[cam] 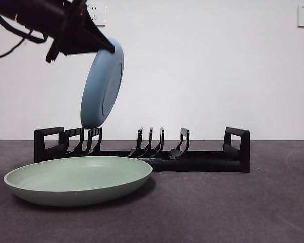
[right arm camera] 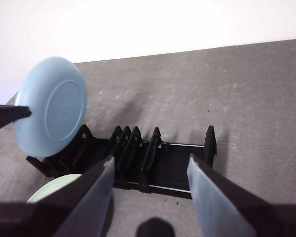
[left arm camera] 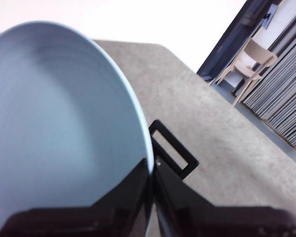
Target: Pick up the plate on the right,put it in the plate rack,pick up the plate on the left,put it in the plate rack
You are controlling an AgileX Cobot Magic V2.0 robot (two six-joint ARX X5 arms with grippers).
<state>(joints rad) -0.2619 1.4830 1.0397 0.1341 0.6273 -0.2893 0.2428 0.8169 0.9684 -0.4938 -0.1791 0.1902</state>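
The plate rack (cam: 142, 150) is a long, low black plastic piece with upright divider prongs and a looped handle at each end. It stands on the dark table (cam: 233, 207), and all the slots that show hold nothing; no plate is in it.

The left gripper (cam: 105, 46) hangs above the rack, over the end that has the two closest prongs. Its two black jaws are closed tightly on the upper rim of the blue plate (cam: 102, 85), one jaw on each face, as the left wrist view shows with the rim pinched between them (left arm camera: 150, 170). The plate hangs down from the jaws, almost upright but a little tilted, its lower edge just over the prongs of that end; whether it touches them I cannot tell. Past the plate, below the jaws, one looped handle of the rack (left arm camera: 173, 156) is visible.

The right gripper (right arm camera: 150, 190) is apart from the rack and looks down on it from above. Its jaws are half open and hold nothing. Under it lie the rack (right arm camera: 153, 165) and, further to the side, the blue plate (right arm camera: 52, 112) turning its underside with the round foot ring toward this camera.

The blue plate is pale blue, round, smooth and matt. A green plate (cam: 78, 179), pale green, wider and shallow, lies flat on the table, in front of the rack, below the left gripper; no gripper touches it
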